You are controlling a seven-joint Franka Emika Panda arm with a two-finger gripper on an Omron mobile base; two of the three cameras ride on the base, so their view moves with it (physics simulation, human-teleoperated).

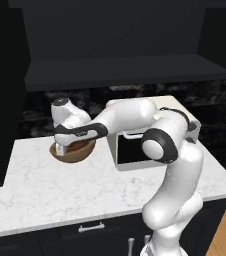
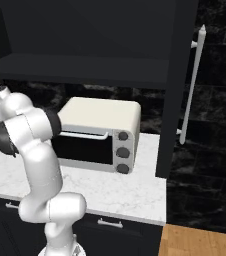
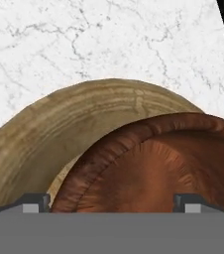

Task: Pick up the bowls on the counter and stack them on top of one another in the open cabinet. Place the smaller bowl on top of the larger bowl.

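The smaller bowl (image 3: 158,168), dark reddish-brown, rests inside the larger bowl (image 3: 59,134) of light tan wood; in the left base view the pair shows as a tan bowl (image 1: 74,155) with a reddish inside (image 1: 77,146) on the counter (image 1: 45,190). My gripper (image 3: 111,202) hangs straight over them, open. One fingertip (image 3: 34,201) stands outside the small bowl's left wall, the other over its hollow. In the left base view my gripper (image 1: 64,148) dips into the bowls at the counter's back left. The open cabinet (image 1: 125,70) spans above them, its shelf bare.
A cream toaster oven (image 1: 135,150) with a dark door stands on the counter right of the bowls, close to my forearm, and fills the middle of the right base view (image 2: 97,132). Dark drawer fronts (image 1: 92,227) run below the slab. A tall dark panel (image 2: 177,90) rises right of the oven.
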